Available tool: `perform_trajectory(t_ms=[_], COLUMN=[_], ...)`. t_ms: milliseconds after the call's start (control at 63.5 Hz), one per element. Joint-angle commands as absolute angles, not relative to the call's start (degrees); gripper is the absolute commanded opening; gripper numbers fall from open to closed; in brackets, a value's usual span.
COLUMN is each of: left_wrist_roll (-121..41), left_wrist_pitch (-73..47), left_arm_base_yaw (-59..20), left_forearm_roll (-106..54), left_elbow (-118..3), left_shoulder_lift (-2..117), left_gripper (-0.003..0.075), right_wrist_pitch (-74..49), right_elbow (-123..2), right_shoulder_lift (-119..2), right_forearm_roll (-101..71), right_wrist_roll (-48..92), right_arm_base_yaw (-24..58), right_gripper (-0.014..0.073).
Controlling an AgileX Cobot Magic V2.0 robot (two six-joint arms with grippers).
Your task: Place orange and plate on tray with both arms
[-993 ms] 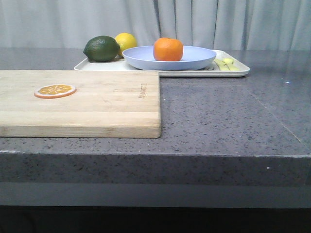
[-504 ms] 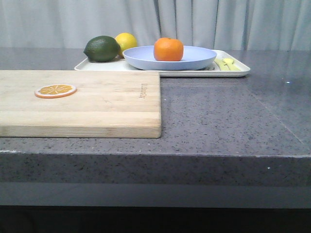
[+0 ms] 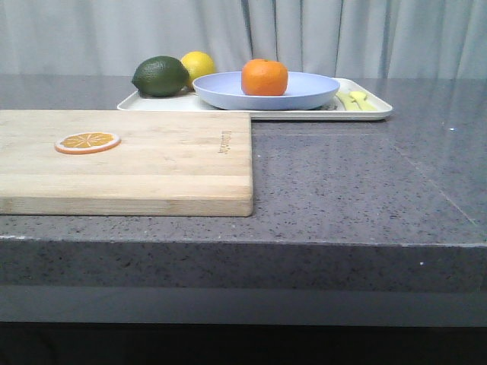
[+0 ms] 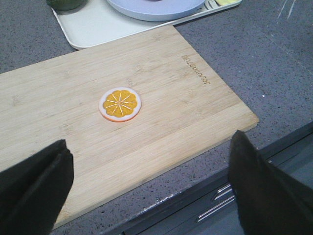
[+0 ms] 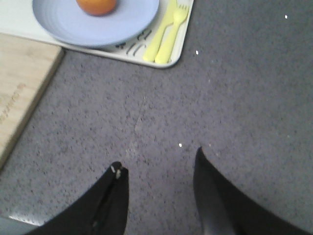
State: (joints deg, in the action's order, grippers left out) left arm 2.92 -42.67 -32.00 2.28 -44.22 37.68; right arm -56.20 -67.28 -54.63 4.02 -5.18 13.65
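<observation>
You see the orange (image 3: 264, 77) already sitting in the plate (image 3: 304, 91), and the plate rests on the tray (image 3: 373, 112) at the far side of the counter, so the task looks finished. The left gripper (image 4: 146, 188) hangs above the cutting board (image 3: 152, 160) with its jaws wide apart and nothing between them. The right gripper (image 5: 159, 196) hangs over the bare counter (image 3: 342, 182) near the tray, jaws also apart and empty.

If you must move something again, I judge the orange to be firm, round and rather smooth, so it can roll; take it across its middle. The plate looks stiff and light but shallow, so grip it at the rim, and keep it level because the fruit lies loose in it.

Counting: one orange, one plate, one tray, one lemon (image 3: 199, 65), one dark green fruit (image 3: 160, 76), one orange slice (image 3: 87, 142) on the board, and two pale yellow utensils (image 5: 165, 35) beside the plate.
</observation>
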Motion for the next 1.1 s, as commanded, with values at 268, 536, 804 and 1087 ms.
perform_trajectory(t_ms=[268,536,804,1087], left_wrist_roll=[3.4,3.4,3.4,3.4], left_wrist_pitch=[-38.5,-38.4,-38.0,-38.0], left_arm_base_yaw=[-31.9,-31.9,-31.9,-31.9], left_forearm_roll=[1.9,1.9,1.9,1.9], left_elbow=[-45.7,-45.7,-45.7,-45.7], left_shoulder_lift=[37.6,37.6,37.6,37.6], left_gripper=[0.0617,0.0617,0.0617,0.0617], right_wrist_pitch=[-52.5,-54.5,-54.4,-53.1], right_elbow=[-52.7,-46.6,-46.0,-46.0], right_shoulder_lift=[-36.7,-24.2,-19.2,-19.3], right_forearm_roll=[5.7,5.7,4.7,3.4], right_wrist_roll=[-6.6,-5.2,0.0,-0.3], right_arm_base_yaw=[7.2,5.5,5.5,5.5], right_gripper=[0.0342,0.0342,0.0342,0.0342])
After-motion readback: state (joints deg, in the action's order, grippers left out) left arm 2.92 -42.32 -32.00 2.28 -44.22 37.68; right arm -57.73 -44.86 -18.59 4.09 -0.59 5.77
